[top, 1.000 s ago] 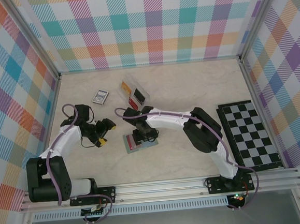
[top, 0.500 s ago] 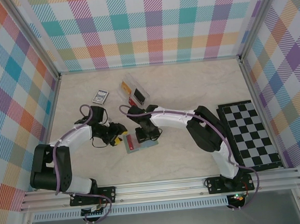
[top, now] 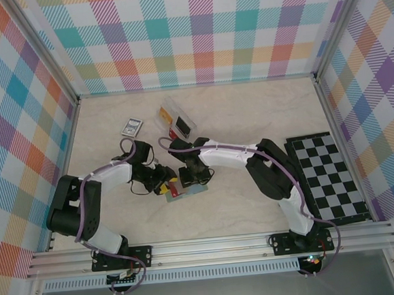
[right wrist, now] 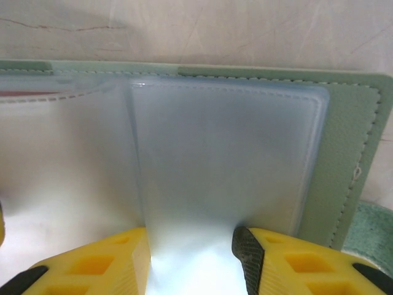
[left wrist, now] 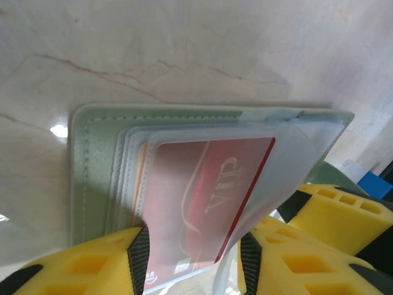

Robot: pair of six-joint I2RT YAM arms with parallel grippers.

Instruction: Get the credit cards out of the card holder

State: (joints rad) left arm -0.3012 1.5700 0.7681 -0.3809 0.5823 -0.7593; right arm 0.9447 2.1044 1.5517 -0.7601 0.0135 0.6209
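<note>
The sage-green card holder lies open on the table between both grippers. In the left wrist view the card holder shows a red credit card marked VIP inside a cloudy clear sleeve, with a tan card edge behind it. My left gripper is still open, closing on that sleeved red card. My right gripper is still open, closing on a pale translucent pocket flap of the holder, which rises between its fingers. From above, the left gripper and right gripper meet over the holder.
A clear plastic compartment tray stands behind the holder, and a grey-edged picture card lies at the back left. A chessboard lies along the right side. The right arm's yellow finger sits close beside my left fingers.
My left arm has swung right to the card holder and its jaws have narrowed onto the red card. The right gripper's jaws have narrowed on the pocket flap.
</note>
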